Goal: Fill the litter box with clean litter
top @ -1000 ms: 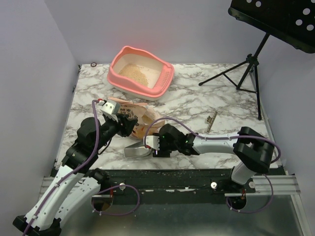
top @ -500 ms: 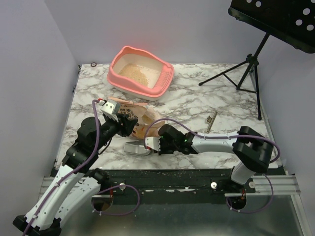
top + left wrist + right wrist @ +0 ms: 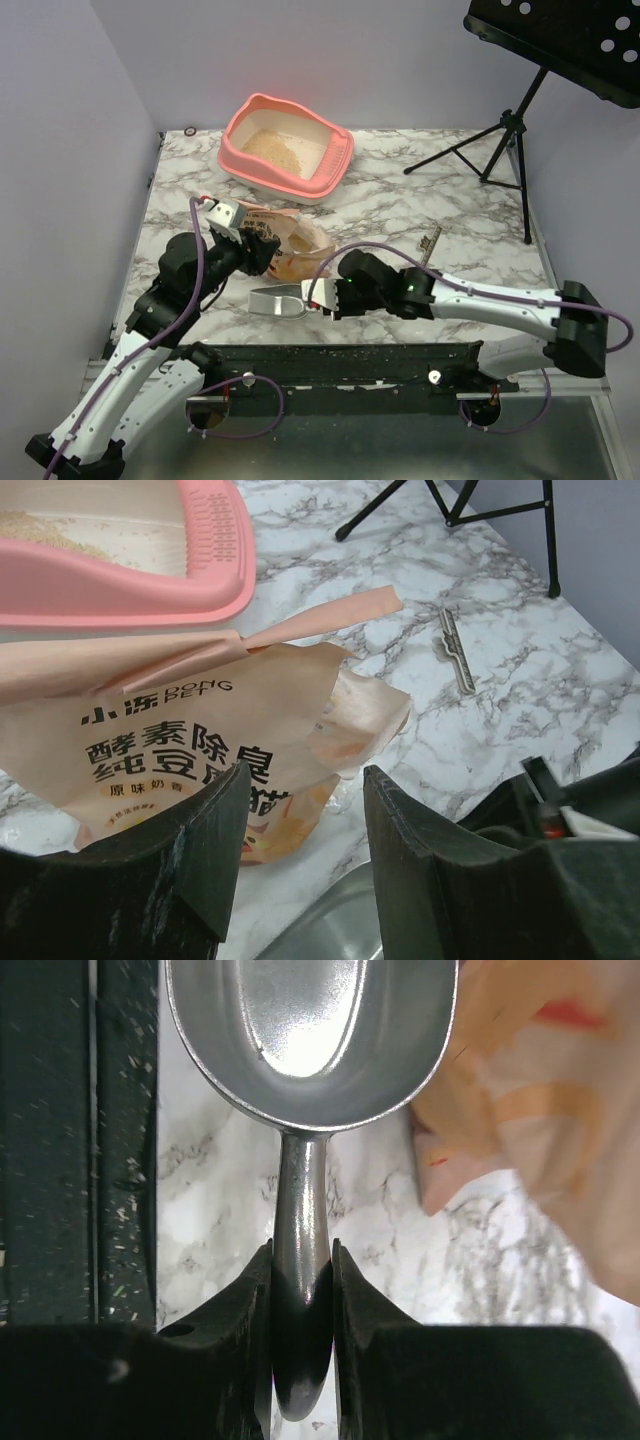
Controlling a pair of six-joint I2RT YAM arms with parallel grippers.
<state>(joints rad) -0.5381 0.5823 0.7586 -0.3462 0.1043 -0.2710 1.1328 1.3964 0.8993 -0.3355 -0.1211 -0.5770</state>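
Note:
The salmon-pink litter box [image 3: 335,160] stands at the back of the marble table, with a patch of beige clean litter [image 3: 272,150] in it. It also shows in the left wrist view [image 3: 130,580] with its litter [image 3: 35,525]. A peach litter bag [image 3: 292,238] lies in front of the box. My left gripper [image 3: 262,256] is open and empty, its jaws standing apart over the bag's near edge [image 3: 170,750]. My right gripper [image 3: 322,294] is shut on the handle of an empty metal scoop [image 3: 273,301], which is held above the table beside the bag [image 3: 540,1090]. The scoop bowl [image 3: 310,1020] holds no litter.
A black music stand tripod [image 3: 500,140] stands at the back right. A small metal clip [image 3: 430,247] lies right of the bag and also shows in the left wrist view [image 3: 455,650]. A dark ring [image 3: 190,131] lies at the back left corner. A black rail [image 3: 340,355] runs along the near edge.
My right arm has dropped its elbow and stretched out to the right, and its gripper shifted slightly right and has closed on the scoop. The left arm has barely moved.

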